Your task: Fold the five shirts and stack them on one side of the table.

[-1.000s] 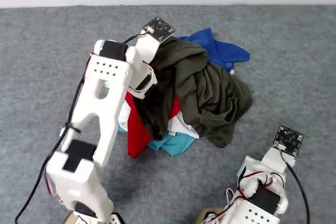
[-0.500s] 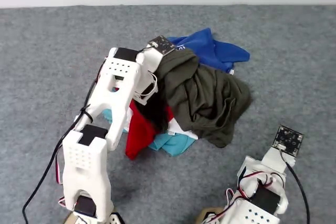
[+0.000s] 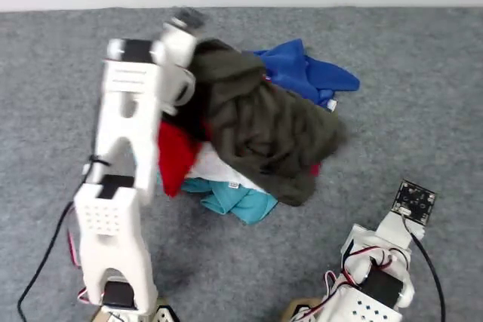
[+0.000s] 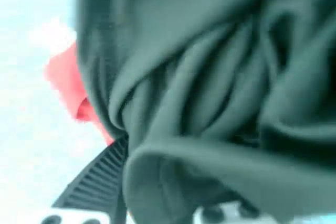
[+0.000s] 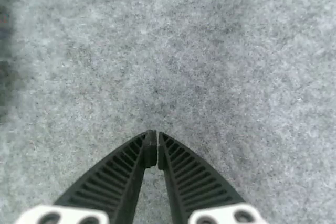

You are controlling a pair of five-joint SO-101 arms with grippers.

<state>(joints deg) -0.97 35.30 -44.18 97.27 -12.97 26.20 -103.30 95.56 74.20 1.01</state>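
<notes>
the left gripper [image 4: 131, 148] is pinched on a bunched fold of the olive shirt [image 3: 264, 133]. cloth drapes over it, so just one black finger [image 4: 97, 182] shows. from the gripper the olive shirt hangs down over the heap. the red shirt [image 3: 175, 156] sits right beside the gripper and touches the olive cloth, with the white shirt [image 3: 215, 167] and teal shirt [image 3: 234, 197] lower down. the blue shirt [image 3: 302, 73] lies past the olive one, on its far side from the gripper. the right gripper [image 5: 153, 136] is pressed together and empty over bare grey table [image 3: 423, 96], well apart from the heap.

risks, as i judge them: the hold is on a wad, not a hem, so the shirt may come out twisted or slip free. red cloth also peeks out under the olive edge and could drag along. the right gripper is too far off to pin the heap.

count: five shirts, one of each colour; two arms; two grippers.
</notes>
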